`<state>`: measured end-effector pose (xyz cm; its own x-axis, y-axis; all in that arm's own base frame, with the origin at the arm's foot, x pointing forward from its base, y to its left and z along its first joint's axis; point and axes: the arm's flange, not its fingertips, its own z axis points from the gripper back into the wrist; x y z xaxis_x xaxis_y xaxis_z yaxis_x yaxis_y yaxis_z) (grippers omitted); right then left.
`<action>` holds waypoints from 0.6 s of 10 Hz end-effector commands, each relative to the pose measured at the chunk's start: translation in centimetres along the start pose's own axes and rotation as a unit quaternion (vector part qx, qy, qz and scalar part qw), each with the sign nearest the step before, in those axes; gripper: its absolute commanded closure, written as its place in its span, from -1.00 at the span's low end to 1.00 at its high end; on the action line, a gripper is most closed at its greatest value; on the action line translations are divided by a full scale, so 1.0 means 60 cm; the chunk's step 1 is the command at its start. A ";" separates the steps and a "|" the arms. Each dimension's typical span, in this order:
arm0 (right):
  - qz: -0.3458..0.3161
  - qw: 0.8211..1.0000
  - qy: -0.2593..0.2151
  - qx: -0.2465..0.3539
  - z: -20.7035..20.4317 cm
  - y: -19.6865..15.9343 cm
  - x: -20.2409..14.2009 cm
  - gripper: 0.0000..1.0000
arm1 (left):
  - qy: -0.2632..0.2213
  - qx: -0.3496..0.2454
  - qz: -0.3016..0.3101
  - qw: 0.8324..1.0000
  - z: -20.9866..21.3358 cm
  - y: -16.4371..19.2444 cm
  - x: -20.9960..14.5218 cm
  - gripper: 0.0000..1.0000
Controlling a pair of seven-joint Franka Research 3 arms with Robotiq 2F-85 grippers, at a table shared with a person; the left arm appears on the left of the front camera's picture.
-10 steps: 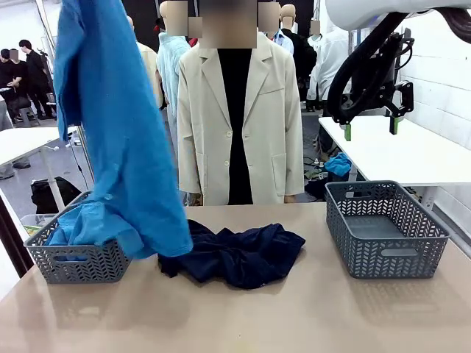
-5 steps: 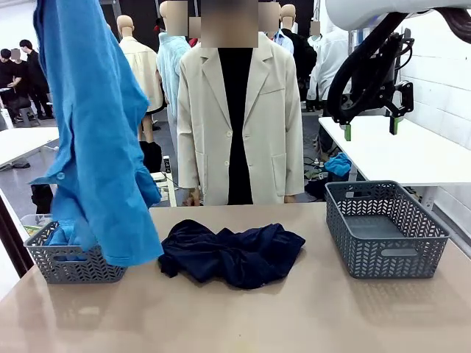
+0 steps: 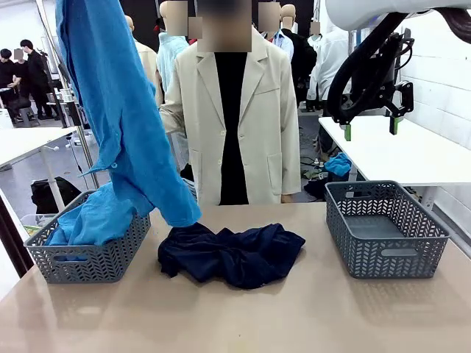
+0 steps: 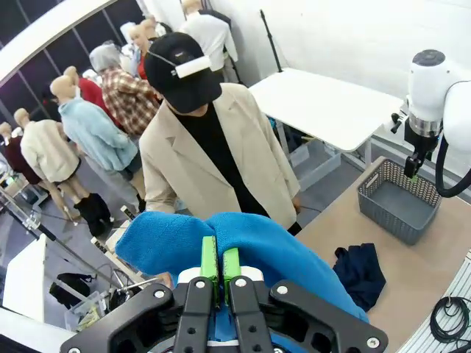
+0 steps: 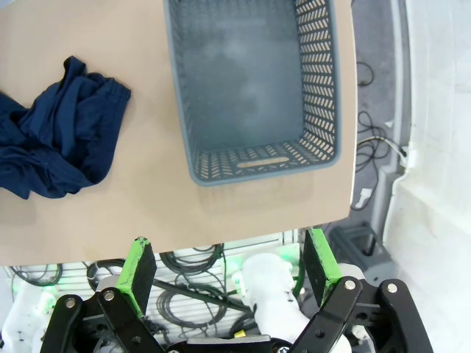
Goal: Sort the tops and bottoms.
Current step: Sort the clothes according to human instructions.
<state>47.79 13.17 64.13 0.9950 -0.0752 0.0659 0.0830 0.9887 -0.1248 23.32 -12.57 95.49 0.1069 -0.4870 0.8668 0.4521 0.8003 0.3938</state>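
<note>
A bright blue shirt [image 3: 118, 110] hangs from above the picture's top edge down to the left basket [image 3: 110, 254], its lower end swinging over the table. My left gripper [image 4: 219, 266] is shut on that blue shirt [image 4: 280, 246], green pads pinching a fold. More blue fabric [image 3: 92, 220] lies in the left basket. A pile of dark navy bottoms [image 3: 232, 254] lies mid-table, also seen as the navy bottoms [image 5: 55, 143] from the right wrist. My right gripper [image 3: 370, 126] hangs high and open above the empty right basket [image 3: 386, 228], its green fingers [image 5: 137, 265] spread wide.
A person in a cream jacket [image 3: 235, 110] stands at the table's far edge behind the navy pile. The grey right basket [image 5: 254, 88] stands near the table's right edge. Bare tabletop [image 3: 243, 316] stretches along the front.
The hanging blue shirt has swung: leftward half a second ago, now back right with its tail over the navy pile's left edge. More blue fabric sits in the left basket. The right arm stayed still.
</note>
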 end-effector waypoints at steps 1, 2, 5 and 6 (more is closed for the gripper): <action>0.007 1.000 0.000 -0.005 0.001 -0.003 0.001 -1.00 | -0.006 -0.001 -0.003 1.000 0.010 0.004 0.000 1.00; 0.007 1.000 0.000 -0.005 0.001 -0.003 0.001 -1.00 | -0.006 -0.001 -0.003 1.000 0.010 0.004 0.000 1.00; 0.007 1.000 0.000 -0.005 0.001 -0.003 0.001 -1.00 | -0.006 -0.001 -0.003 1.000 0.010 0.004 0.000 1.00; 0.007 1.000 0.000 -0.005 0.001 -0.003 0.001 -1.00 | -0.006 -0.001 -0.003 1.000 0.010 0.004 0.000 1.00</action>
<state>47.79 13.17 64.13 0.9950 -0.0752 0.0659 0.0829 0.9887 -0.1248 23.28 -12.57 95.51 0.1063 -0.4869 0.8670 0.4522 0.8002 0.3939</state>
